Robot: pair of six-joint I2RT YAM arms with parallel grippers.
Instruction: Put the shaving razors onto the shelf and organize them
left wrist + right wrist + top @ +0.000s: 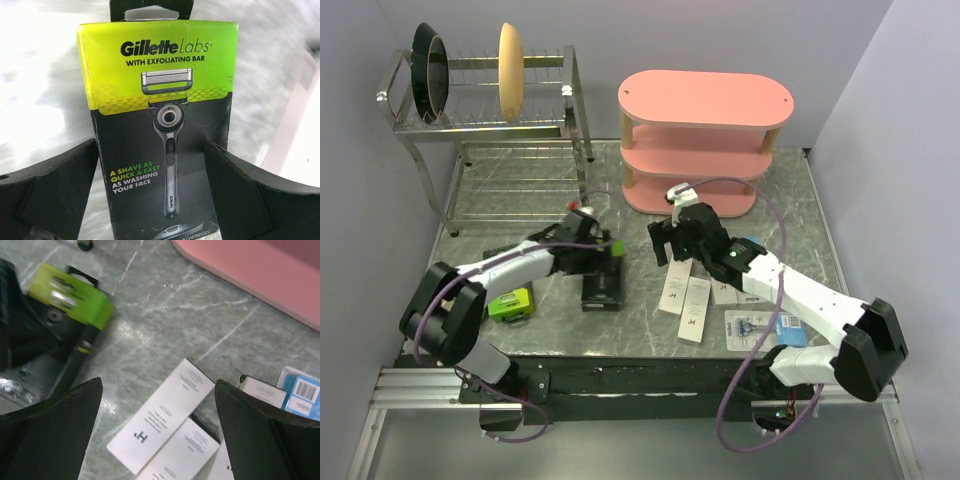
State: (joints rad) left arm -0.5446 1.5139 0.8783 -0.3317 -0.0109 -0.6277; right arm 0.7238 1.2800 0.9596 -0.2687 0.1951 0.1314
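Top external view gives us the pink shelf [705, 100] at the far edge of the table [790, 215], right of the middle. Every razor package we can see is in front of it.

Our left gripper [151, 144] is over the middle of the table with its jaws spread wide, one finger on each side of a black-and-lime box [155, 65]. The left wrist view shows the box held between the fingers, and the right fingertip overlaps its edge. A second black-and-lime box [510, 303] lies toward the front left corner.

Our right gripper [157, 384] hangs released, fingers fully apart and holding nothing, above the slim white boxes [685, 298]. Two of these lie side by side and touching, with a third white box [725, 292] just to their right. A clear blister pack [752, 328] lies near the front edge, right of the white boxes. A blue card [752, 246] shows close by the right gripper, on the side toward the right edge.

In the far left corner a metal rack [480, 130] holds dark plates [430, 70] and a tan bowl [510, 55] on edge.
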